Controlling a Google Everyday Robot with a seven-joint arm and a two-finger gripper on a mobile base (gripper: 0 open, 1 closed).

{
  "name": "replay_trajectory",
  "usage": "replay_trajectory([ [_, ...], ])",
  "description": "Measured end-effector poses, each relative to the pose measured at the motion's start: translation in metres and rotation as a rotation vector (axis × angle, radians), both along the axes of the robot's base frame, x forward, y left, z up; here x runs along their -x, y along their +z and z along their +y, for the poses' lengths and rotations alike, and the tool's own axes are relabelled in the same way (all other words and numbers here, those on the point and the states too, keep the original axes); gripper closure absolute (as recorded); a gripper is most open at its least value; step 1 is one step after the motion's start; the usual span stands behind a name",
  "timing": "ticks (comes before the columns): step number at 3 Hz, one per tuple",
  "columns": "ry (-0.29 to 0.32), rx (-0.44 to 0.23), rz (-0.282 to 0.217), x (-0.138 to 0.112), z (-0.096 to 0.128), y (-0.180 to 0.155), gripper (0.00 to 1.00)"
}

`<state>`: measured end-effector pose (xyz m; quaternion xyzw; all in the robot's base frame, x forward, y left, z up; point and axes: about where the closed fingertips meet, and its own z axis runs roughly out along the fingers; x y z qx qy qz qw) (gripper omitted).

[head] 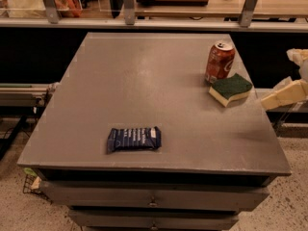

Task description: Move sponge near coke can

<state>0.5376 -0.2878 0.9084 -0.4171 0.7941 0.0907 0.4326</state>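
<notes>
The sponge, dark green on top over a pale yellow body, lies flat on the grey table at the right. It sits just in front and to the right of the red coke can, which stands upright, and it is very close to or touching the can's base. My gripper is a cream-coloured shape at the right edge of the view, past the table's right edge. It is apart from the sponge and holds nothing that I can see.
A dark blue snack wrapper lies near the table's front edge, left of centre. Drawers sit under the tabletop. A counter with metal posts runs behind the table.
</notes>
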Motion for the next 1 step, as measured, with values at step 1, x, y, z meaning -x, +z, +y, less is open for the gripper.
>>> replay_trajectory([
  [1, -0.005, -0.004, 0.001, 0.0018, -0.0017, 0.0004, 0.0],
])
